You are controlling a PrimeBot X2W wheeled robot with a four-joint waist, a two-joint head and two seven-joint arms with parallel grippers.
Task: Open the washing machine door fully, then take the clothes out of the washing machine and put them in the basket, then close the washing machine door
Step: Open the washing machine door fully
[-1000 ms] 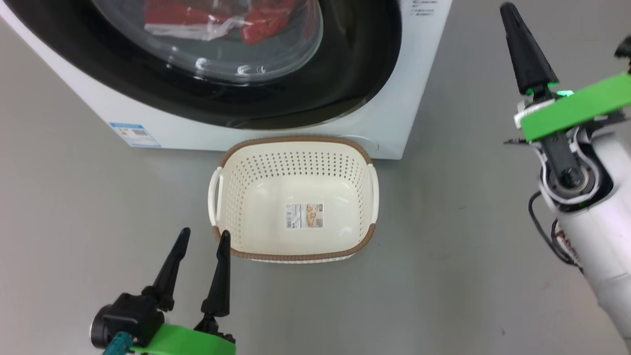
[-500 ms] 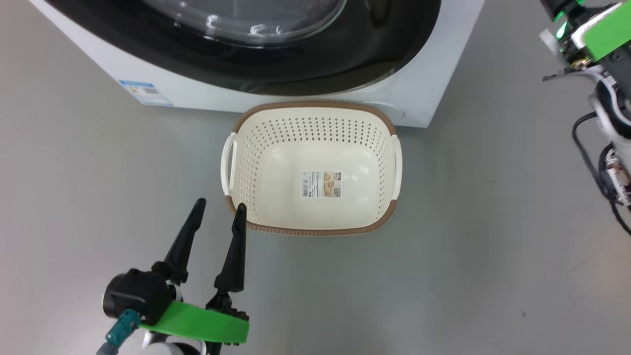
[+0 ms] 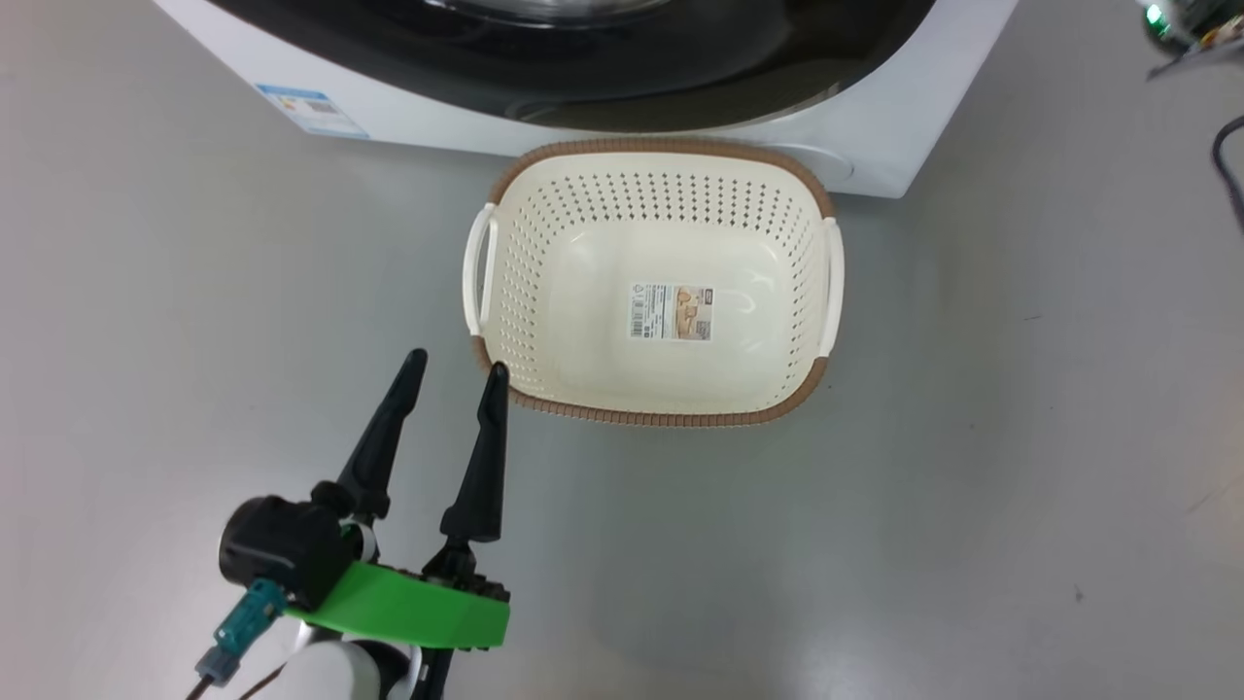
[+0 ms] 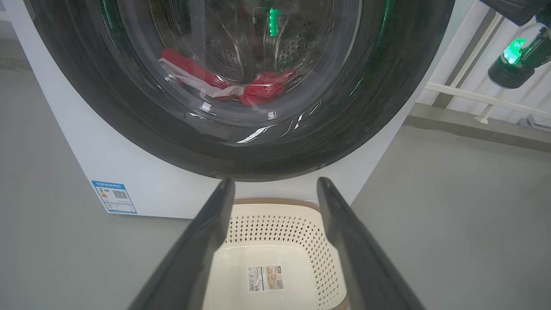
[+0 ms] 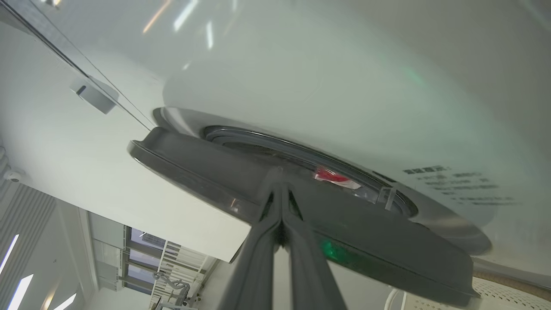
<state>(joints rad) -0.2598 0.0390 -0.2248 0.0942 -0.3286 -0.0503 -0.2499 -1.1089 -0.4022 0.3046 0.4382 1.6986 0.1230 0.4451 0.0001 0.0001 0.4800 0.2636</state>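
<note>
- The washing machine door [image 5: 301, 202], its glossy black rim standing a crack off the white front of the washing machine [image 5: 344, 86], is only slightly ajar in the right wrist view; by my reading the first step, opening it fully, has barely begun.
- The clothes [image 4: 241, 88], red with white trim, lie inside the drum behind the glass, in the upper middle of the left wrist view; a sliver of red also shows through the gap in the right wrist view. None has been taken out.
- The basket [image 3: 661, 416] sits empty on the grey floor [image 3: 972, 506] just before the machine, in the upper middle of the head view, with only its sticker on the base.
- The right gripper [image 5: 280, 189] has its jaws pressed together, holding nothing, the tips at the door's edge; whether they touch it I cannot tell.
- The left gripper [image 3: 455, 362] hangs at the lower left of the head view, jaws spread wide and empty, one tip just beside the basket's near corner.
- Left to do: swing the door wide, move the clothes, shut the door.
- Against the earlier head frames the camera has tilted down: machine and basket sit higher in frame, the door glass has slid off the top, and the right arm has nearly left the upper right.
</note>
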